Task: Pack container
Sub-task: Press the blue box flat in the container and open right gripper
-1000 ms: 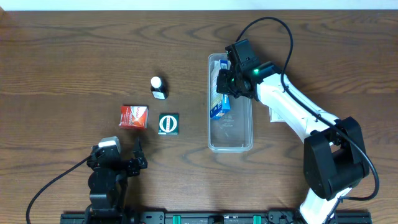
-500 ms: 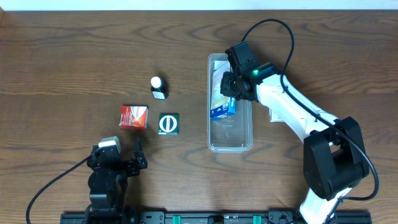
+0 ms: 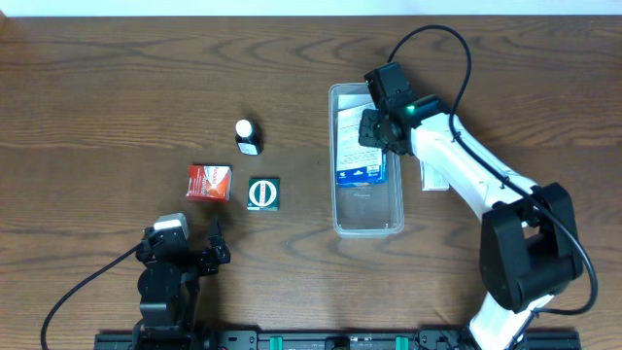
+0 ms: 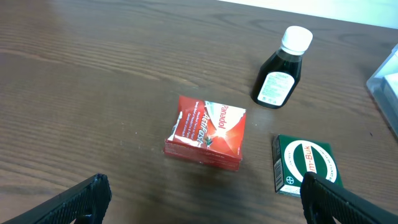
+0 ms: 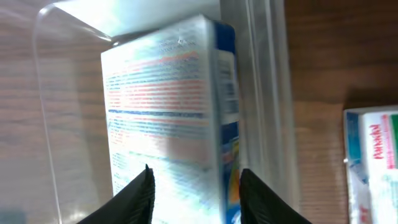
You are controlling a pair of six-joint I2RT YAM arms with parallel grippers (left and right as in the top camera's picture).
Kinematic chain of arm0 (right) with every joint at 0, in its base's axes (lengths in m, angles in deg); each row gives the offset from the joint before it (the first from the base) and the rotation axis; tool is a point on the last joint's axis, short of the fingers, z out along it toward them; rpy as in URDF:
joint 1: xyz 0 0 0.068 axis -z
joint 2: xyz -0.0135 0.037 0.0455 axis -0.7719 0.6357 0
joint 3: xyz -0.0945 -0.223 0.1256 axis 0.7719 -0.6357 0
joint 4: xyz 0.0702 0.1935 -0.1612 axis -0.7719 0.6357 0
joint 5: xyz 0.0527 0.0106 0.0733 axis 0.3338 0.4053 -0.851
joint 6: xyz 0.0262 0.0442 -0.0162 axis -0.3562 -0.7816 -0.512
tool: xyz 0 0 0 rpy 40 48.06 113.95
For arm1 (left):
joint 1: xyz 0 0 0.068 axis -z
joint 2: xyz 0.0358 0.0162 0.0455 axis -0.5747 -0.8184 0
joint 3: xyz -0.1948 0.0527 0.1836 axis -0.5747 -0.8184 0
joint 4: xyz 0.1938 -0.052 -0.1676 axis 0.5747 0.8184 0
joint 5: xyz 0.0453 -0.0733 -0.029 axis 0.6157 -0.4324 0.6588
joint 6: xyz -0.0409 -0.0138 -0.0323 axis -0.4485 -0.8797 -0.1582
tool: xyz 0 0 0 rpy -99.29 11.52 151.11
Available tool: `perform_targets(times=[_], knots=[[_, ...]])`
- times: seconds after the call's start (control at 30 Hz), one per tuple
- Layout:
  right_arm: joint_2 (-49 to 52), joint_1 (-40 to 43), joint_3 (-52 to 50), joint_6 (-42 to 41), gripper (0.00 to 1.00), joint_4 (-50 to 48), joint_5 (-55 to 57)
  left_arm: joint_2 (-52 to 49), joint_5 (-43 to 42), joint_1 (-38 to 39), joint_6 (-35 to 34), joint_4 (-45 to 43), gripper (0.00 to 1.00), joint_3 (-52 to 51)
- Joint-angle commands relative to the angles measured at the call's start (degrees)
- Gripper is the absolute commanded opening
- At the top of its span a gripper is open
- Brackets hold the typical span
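Observation:
The container point(image 3: 367, 222), a long clear tub, lies right of the table's centre. A blue and white box point(image 3: 356, 156) lies flat in its far half. My right gripper point(image 3: 375, 129) hovers over the far right part of that box. In the right wrist view its jaws point(image 5: 196, 194) stand apart above the box point(image 5: 168, 112), with the container wall point(image 5: 264, 93) just to the right. My left gripper point(image 3: 208, 255) rests open near the front edge, left of centre. In the left wrist view it point(image 4: 202, 200) holds nothing.
A red box point(image 3: 209, 182), a green box point(image 3: 263, 193) and a dark bottle with a white cap point(image 3: 248, 136) lie left of the container. A white box point(image 3: 433, 181) sits just right of it, partly under my right arm.
The right gripper has opened above the blue and white box, which went from tilted on its edge to lying flat. The container slid slightly to the right.

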Motion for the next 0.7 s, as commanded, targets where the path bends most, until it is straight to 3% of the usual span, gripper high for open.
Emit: perform_targets(times=[0.0, 0.13, 0.4, 0.67], knots=[[-5.77, 0.00, -0.26, 3.78, 0.40, -0.22, 1.05, 0.35, 0.24, -0.22, 0.76, 0.09, 0.98, -0.98], [-9.77, -0.96, -0.26, 4.17, 0.35, 0.24, 0.92, 0.35, 0.24, -0.24, 0.76, 0.11, 0.98, -0.98], [-7.61, -5.05, -0.55, 4.37, 0.12, 3.65, -1.29, 0.35, 0.24, -0.22, 0.76, 0.11, 0.98, -0.98], [-6.43, -6.73, -1.29, 3.43, 0.15, 8.50, -2.29, 0.35, 0.24, -0.22, 0.76, 0.11, 0.98, -0.98]])
